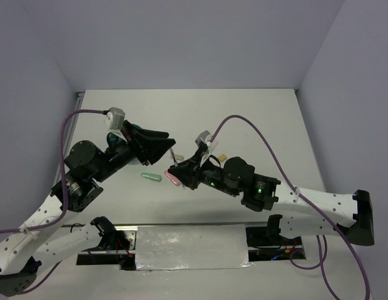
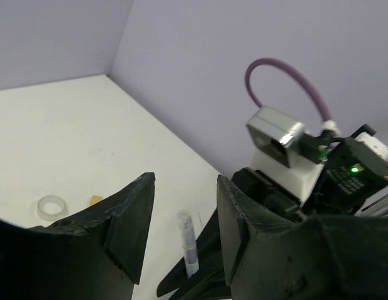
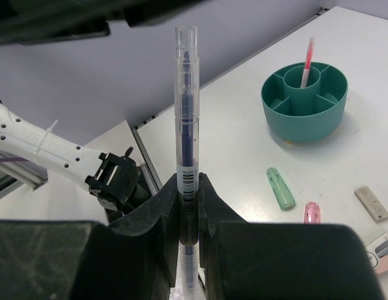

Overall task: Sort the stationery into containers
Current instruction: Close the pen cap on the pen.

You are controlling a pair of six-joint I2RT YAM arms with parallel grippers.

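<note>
My right gripper [image 3: 188, 182] is shut on the thin grey pen [image 3: 186, 106] and holds it upright, tip end up, above the table; it also shows in the top view [image 1: 179, 167]. My left gripper [image 1: 164, 142] is open and empty just left of that pen, whose top shows between the left fingers [image 2: 188, 245]. The teal organiser cup [image 3: 305, 109] holds the red-pink pen [image 3: 306, 59] in its central ring; in the top view the cup [image 1: 132, 131] is mostly hidden under the left arm. A mint highlighter [image 3: 280, 188] and a pink highlighter [image 3: 311, 212] lie on the table.
A tan block [image 3: 372, 203] lies right of the highlighters. The clear tape ring [image 2: 51, 206] and a small tan block [image 2: 95, 200] lie on the table beyond the left fingers. Grey walls enclose the table on three sides.
</note>
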